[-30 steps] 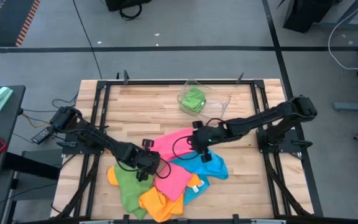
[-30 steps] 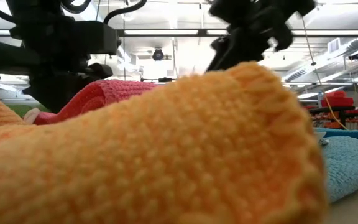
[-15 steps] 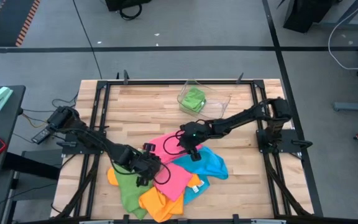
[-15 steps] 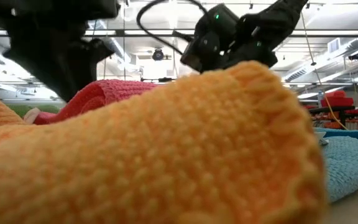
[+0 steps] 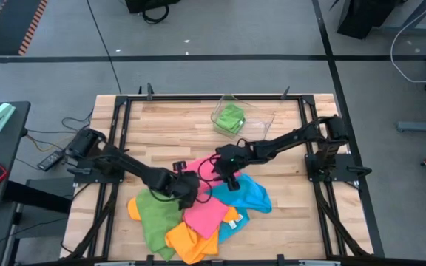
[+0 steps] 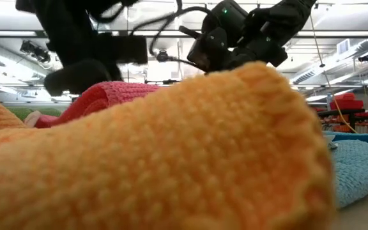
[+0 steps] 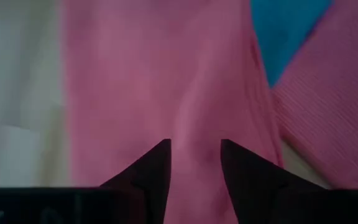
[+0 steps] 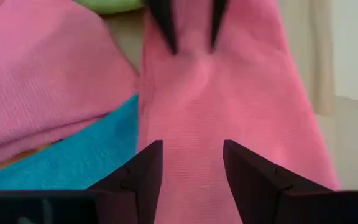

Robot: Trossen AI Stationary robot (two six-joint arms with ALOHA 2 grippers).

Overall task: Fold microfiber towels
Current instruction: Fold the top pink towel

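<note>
A pile of microfiber towels lies at the table's near middle: green (image 5: 154, 218), orange (image 5: 187, 240), pink (image 5: 207, 212) and sky blue (image 5: 248, 193). Another pink towel (image 5: 205, 164) lies stretched out as a strip along the pile's far side. My left gripper (image 5: 186, 186) stands open over this strip's left end (image 7: 166, 74). My right gripper (image 5: 228, 179) stands open over its right end (image 8: 229, 106). The two face each other. The left gripper's fingers also show in the right wrist view (image 8: 191, 31). My left gripper's open fingertips (image 8: 169, 37) come down slanting onto the pink strip near its left end, and a low ridge of cloth (image 8: 191, 59) rises between them. The towel lies on the table. My right gripper is just above the strip; I cannot tell whether it touches it.
A clear plastic tray (image 5: 261, 122) holding a green towel (image 5: 230, 118) stands at the far middle. The orange towel (image 6: 171, 147) fills the low view. Bare wood lies to the far left (image 5: 161, 125) and near right (image 5: 287, 222). Black frame rails run along the table's sides.
My right gripper has gone toward the table's left edge, onto the pink strip's right end, then held still. My left gripper has gone toward the right and far edges, off the green towel and onto the strip's left end.
</note>
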